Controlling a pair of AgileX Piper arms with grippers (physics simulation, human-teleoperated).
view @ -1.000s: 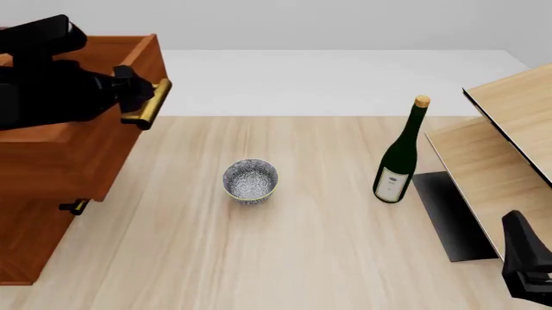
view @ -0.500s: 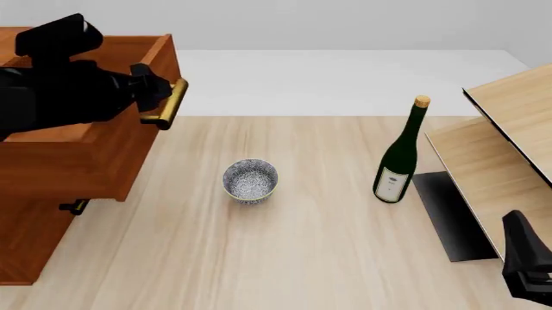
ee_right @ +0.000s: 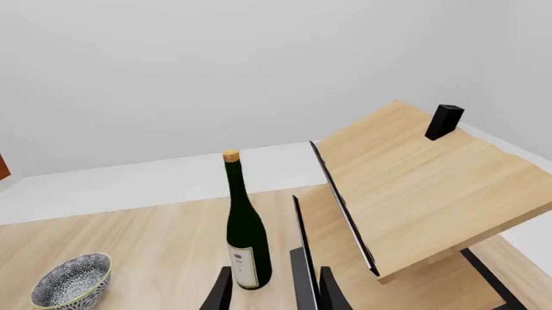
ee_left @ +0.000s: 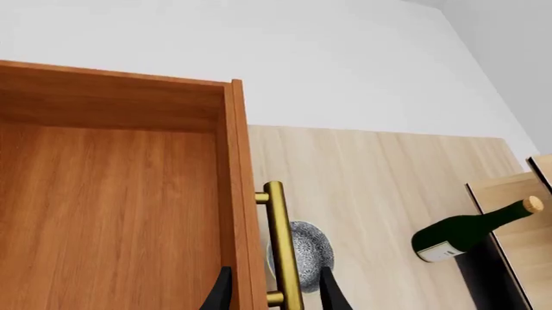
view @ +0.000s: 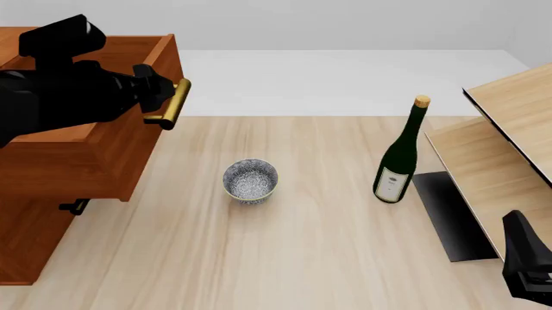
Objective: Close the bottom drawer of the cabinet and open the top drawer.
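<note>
Upper left of the front frame: your left gripper [view: 160,89] sits at the brass handle [view: 170,103] of the top drawer [view: 95,152]. In the left wrist view the 2 fingertips [ee_left: 220,294] straddle that bar, 1 on each side, jaws clamped on it. The top drawer stands pulled out toward the table, its open box showing bare reddish-brown boards inside [ee_left: 112,213].

The cabinet [view: 30,239] fills the left edge of the front frame, running down to the lower left. A small dark and brass handle end [view: 74,206] shows under the open drawer; which drawer it belongs to, you cannot tell. The bottom drawer itself is not clearly visible.

Centre of the frame: 1 patterned bowl [view: 250,181] on the light wood table [view: 302,258]. To its right, 1 green bottle [view: 399,158] with a cork stands upright, well apart from the bowl.

Right edge: pale wood furniture [view: 505,123] with slanted panels.

Lower right corner: your right gripper [ee_right: 271,294] is near the pale furniture, jaws apart, nothing between them.
</note>
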